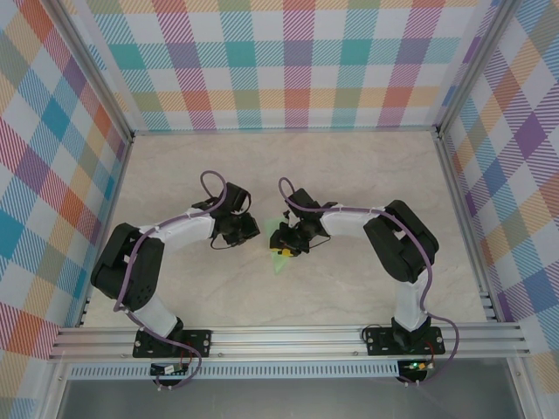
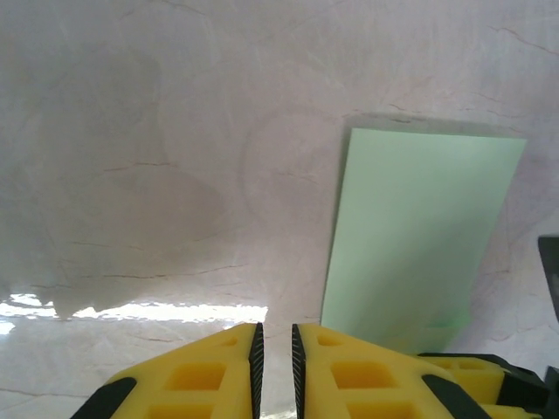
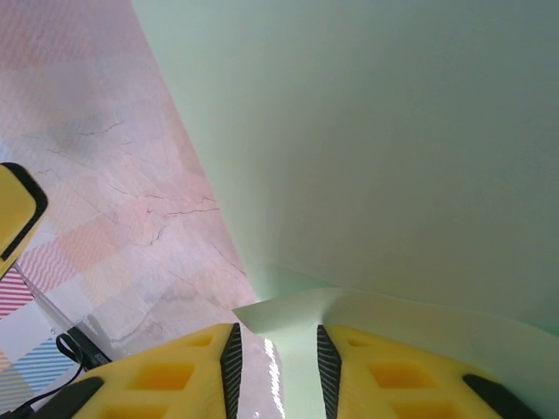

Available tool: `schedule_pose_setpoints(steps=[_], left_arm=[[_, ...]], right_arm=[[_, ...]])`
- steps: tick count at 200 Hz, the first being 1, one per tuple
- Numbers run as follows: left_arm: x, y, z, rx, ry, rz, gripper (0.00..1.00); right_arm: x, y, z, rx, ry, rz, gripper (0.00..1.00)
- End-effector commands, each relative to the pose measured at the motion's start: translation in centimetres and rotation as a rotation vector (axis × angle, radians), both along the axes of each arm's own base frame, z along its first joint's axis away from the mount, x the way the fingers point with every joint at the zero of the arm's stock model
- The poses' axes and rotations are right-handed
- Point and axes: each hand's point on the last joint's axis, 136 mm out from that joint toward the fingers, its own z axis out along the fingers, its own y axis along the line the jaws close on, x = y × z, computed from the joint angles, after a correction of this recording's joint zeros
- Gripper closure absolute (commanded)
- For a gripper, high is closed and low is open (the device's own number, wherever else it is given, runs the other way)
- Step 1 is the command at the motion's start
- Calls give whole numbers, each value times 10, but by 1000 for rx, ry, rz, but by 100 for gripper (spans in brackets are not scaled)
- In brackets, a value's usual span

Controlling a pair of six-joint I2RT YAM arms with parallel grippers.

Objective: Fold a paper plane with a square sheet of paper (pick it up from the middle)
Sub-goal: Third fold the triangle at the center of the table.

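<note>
Top view, arms: I am seeing both arms bending inward over the middle of the table (image 1: 175, 175), with the left gripper (image 1: 243, 229) and the right gripper (image 1: 291, 240) facing each other, near but apart
Top view, paper: the sheet of paper (image 1: 280, 255) is lying just under the right gripper and poking out toward the near edge, so the right arm is the nearer one and the left gripper is standing off to the paper's left
Top view, room: bare table is lying open on every side, and the checked walls (image 1: 297, 61) are standing well apart from the work
Left wrist, fingers: the left gripper (image 2: 275, 371) is showing its yellow fingers drawn almost together, only a slit between them, gripping nothing
Left wrist, paper: the sheet (image 2: 419, 236) is lying flat, ahead and to the right, looking like a tall rectangle with its long axis running away from me and bare table along its left long edge
Right wrist, fingers: the right gripper (image 3: 275, 367) is holding its jaws part open
Right wrist, paper: the sheet (image 3: 393, 157) is spreading ahead and to the right, its near edge curling up across the gap and over one finger; I am judging it not pinched
Coming move, my judgement: the right jaws are needing to close on that lifted edge
</note>
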Motion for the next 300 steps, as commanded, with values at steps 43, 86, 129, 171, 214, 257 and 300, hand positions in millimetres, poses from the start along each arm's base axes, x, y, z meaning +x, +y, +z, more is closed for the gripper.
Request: schedule_pose_setpoints(steps=[43, 86, 129, 171, 214, 257, 300], left_arm=[[-14, -31, 4, -92, 12, -103, 83], [-18, -53, 1, -141, 16, -153, 92], [-25, -61, -11, -140, 60, -177, 100], [-28, -62, -17, -132, 82, -177, 100], [-35, -59, -23, -125, 111, -168, 100], [-41, -56, -32, -110, 138, -172, 100], [-44, -49, -37, -85, 148, -161, 100]], right_arm=[[-11, -23, -30, -121, 34, -14, 90], [-12, -25, -33, -129, 45, -14, 100], [-13, -29, -35, -146, 50, -16, 100], [-13, -29, -34, -146, 52, -18, 100], [-12, -29, -35, -147, 52, -22, 100], [-12, -31, -36, -155, 57, -24, 100], [-13, -32, -37, -159, 61, -27, 100]])
